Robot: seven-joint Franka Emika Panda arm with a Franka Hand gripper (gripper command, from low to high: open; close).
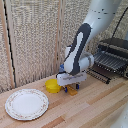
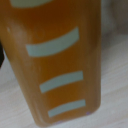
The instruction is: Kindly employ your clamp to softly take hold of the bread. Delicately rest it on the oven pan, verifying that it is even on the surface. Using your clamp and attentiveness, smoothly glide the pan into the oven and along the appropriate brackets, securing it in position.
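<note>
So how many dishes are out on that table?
2. A white plate lies at the exterior view's left, near the front edge. A yellow bowl sits just behind it, beside the gripper. The arm may hide others.

Table: light wood, visible grain, smooth matt finish.
Backdrop: woven, coarse beige cloth-like weave.
Plate: white, glazed look, patterned rim.
Bowl: yellow, smooth, plastic-like.
Bread: orange-brown, smooth, slightly glossy, pale stripes.
Oven pan: dark metal, silvery bars.
Oven: black top, matt.
Arm: white, glossy shell.
</note>
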